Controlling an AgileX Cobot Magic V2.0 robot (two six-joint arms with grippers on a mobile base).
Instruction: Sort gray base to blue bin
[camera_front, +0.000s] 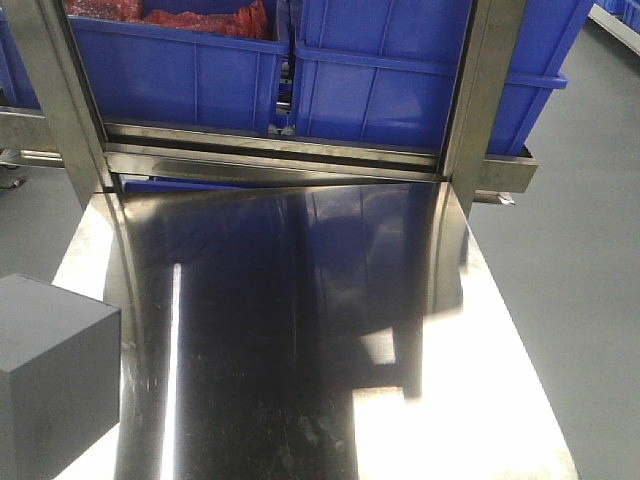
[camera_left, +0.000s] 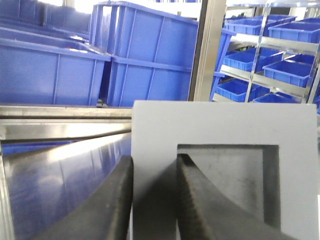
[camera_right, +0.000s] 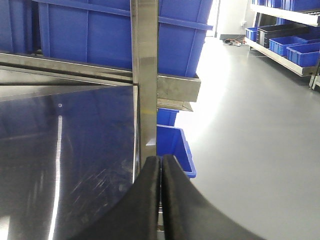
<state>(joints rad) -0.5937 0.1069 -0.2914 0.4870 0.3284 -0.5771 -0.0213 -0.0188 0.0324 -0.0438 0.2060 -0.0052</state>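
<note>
Steel tabletop (camera_front: 300, 330) gleamed, and at its near left corner my left gripper (camera_left: 155, 161) pinched one wall of the gray base (camera_left: 220, 125), right gripper (camera_right: 161, 159) closed empty; that narrow bite could slip short of the blue bin (camera_front: 400, 90) beyond.

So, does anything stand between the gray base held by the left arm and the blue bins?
Yes. The steel cross rail runs in front of the blue bins, with upright posts at both sides; the gray base likely has to clear the rail and bin wall.
</note>
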